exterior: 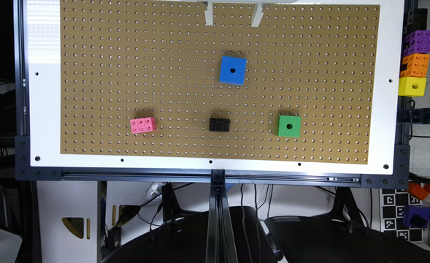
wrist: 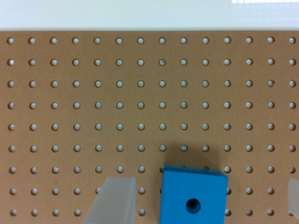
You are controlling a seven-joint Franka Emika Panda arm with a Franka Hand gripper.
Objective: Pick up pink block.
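Note:
The pink block (exterior: 143, 125) is a small 3x2 piece with round holes. It lies flat on the brown pegboard (exterior: 108, 73), toward the exterior view's lower left. My gripper (exterior: 233, 15) hangs at the top middle of the board, far from the pink block. In the wrist view the gripper (wrist: 203, 200) is open, its pale fingers (wrist: 114, 200) spread wide and holding nothing. A blue cube (wrist: 194, 196) lies on the board below the gap between them.
The blue cube (exterior: 233, 70) sits mid-board. A black block (exterior: 219, 125) shaped like the pink one lies to its right, then a green cube (exterior: 289, 126). Black, purple, orange and yellow blocks (exterior: 414, 62) stand stacked past the board's right edge.

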